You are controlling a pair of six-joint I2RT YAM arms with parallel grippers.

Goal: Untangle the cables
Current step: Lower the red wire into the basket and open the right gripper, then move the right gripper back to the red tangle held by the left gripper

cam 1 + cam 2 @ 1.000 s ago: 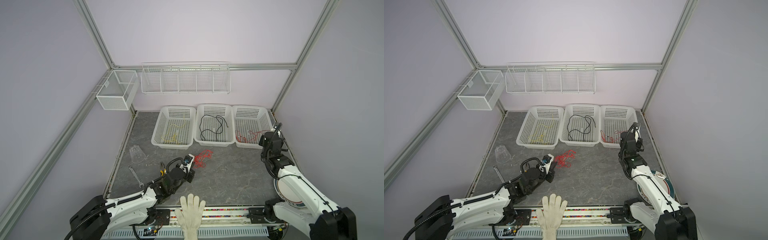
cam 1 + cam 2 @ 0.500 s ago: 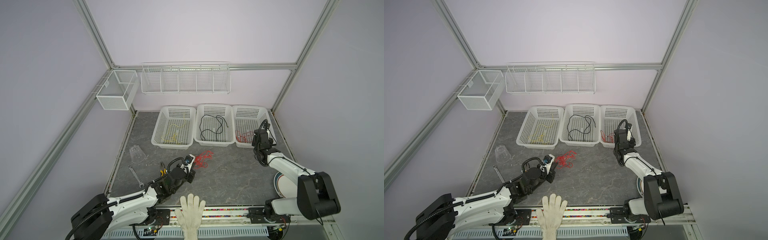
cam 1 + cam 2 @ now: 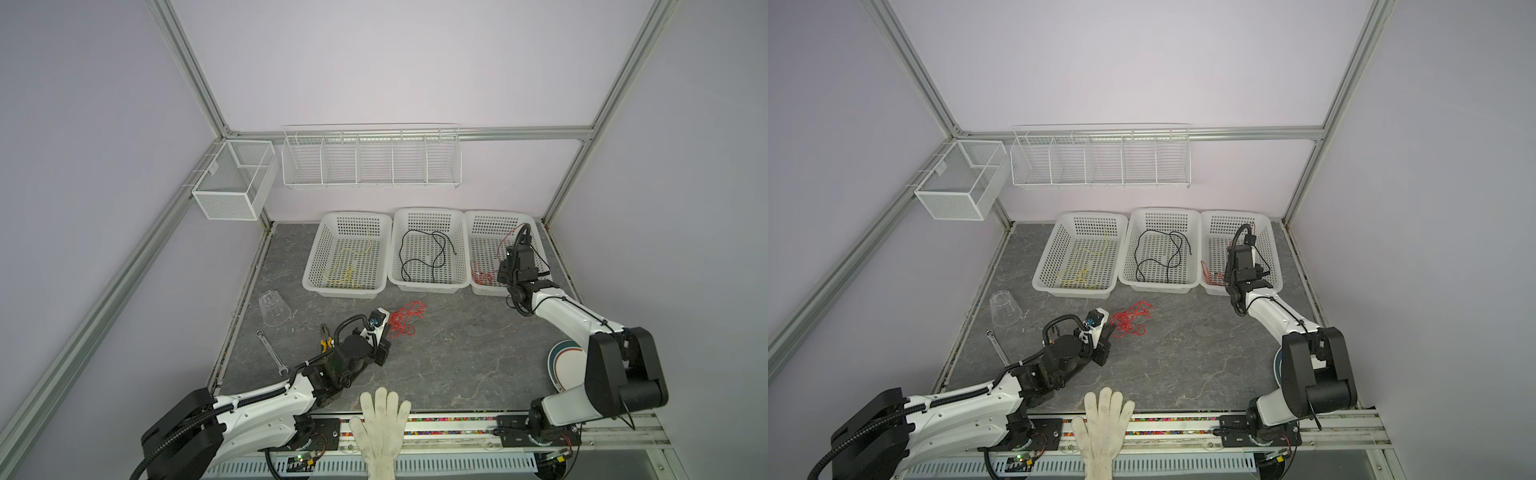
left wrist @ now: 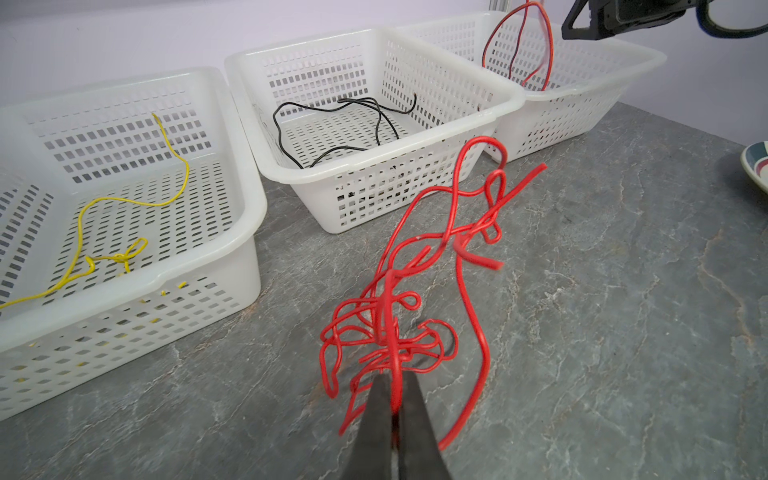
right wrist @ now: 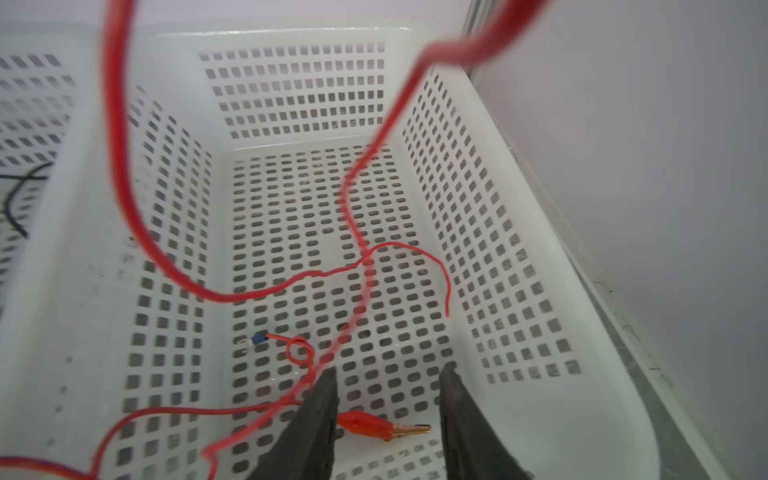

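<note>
Right claw (image 5: pixel 390 370), now parted above the rightmost basket (image 3: pixel 498 214), releases a red cable (image 5: pixel 357 232); left claw (image 4: pixel 395 376) stays clamped on the remaining red tangle (image 4: pixel 388 316).

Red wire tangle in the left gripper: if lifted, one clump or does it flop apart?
Probably one clump: the red tangle is knotted through itself where the left gripper pinches it. Likely semi-stiff: loops stand off the table unsupported. Thin, so probably light; free ends may drag.

Red cable (image 5: pixel 118 166) blurred, partly cropped
</note>
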